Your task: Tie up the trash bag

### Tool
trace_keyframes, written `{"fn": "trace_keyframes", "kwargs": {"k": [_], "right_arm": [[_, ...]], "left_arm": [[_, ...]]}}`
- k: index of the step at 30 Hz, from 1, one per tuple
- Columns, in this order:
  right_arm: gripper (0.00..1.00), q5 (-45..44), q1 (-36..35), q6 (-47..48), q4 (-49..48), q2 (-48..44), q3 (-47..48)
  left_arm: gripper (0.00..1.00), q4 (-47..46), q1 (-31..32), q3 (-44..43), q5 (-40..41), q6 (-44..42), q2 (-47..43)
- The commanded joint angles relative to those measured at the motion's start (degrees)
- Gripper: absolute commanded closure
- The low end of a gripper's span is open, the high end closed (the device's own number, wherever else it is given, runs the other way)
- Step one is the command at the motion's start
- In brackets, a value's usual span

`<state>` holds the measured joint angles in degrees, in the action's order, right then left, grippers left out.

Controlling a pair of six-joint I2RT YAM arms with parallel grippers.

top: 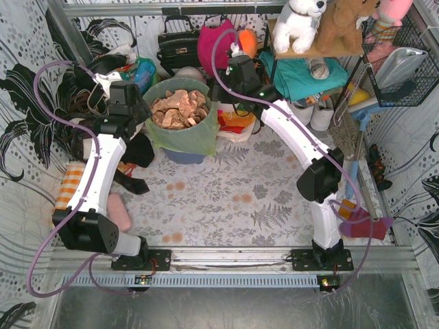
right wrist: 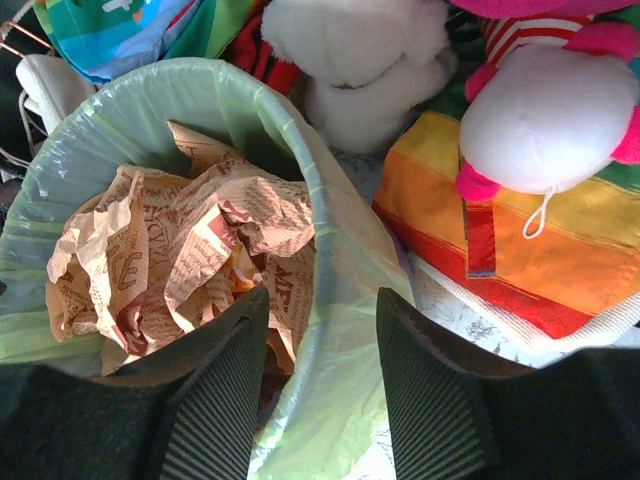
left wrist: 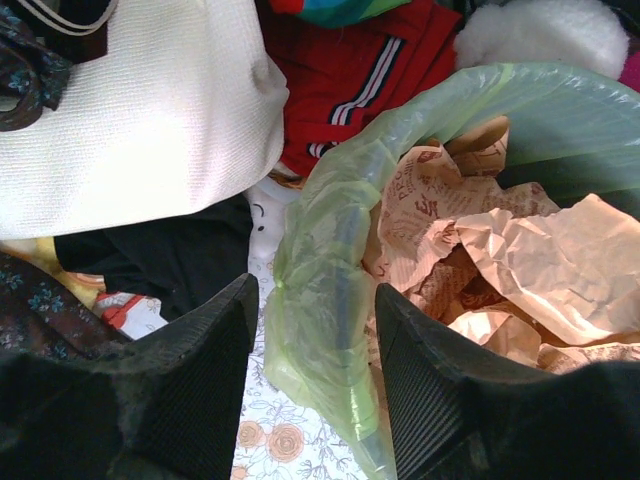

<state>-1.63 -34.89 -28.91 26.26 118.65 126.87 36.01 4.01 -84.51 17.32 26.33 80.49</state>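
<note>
Top view: I saw the trash bag (top: 184, 136) at the back middle of the table, draped over a blue-grey bin (top: 185, 157) and full of tan paper scraps (top: 180, 108). The left gripper (top: 143, 110) was at its left rim and the right gripper (top: 221, 92) at its right rim.

Left wrist: the left gripper (left wrist: 315, 300) was spread open and straddled the bag's rim, one finger over the scraps and one outside. A white tote (left wrist: 150, 110) lay beside it.

Right wrist: the right gripper (right wrist: 320, 300) was also open and straddled the rim. A plush toy (right wrist: 545, 120) was nearby.

trash bag (left wrist: 330, 300): thin glossy translucent plastic | scraps (right wrist: 190, 260): crumpled matt paper | pincer fingers (left wrist: 200, 370): ribbed black
</note>
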Motion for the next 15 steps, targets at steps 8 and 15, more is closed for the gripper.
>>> {"fn": "trace_keyframes", "kwargs": {"k": [8,15], "right_arm": [[0.61,-2.3,-1.7,1.6,2.9,5.2,7.3],[0.66,-4.3,-1.9,2.5,4.3,6.1,8.4]], "left_arm": [[0.54,-1.8,-1.0,-4.1,-1.4,-1.3,2.6],[0.56,-1.8,-1.1,-4.4,-1.2,-1.2,3.6]]}}
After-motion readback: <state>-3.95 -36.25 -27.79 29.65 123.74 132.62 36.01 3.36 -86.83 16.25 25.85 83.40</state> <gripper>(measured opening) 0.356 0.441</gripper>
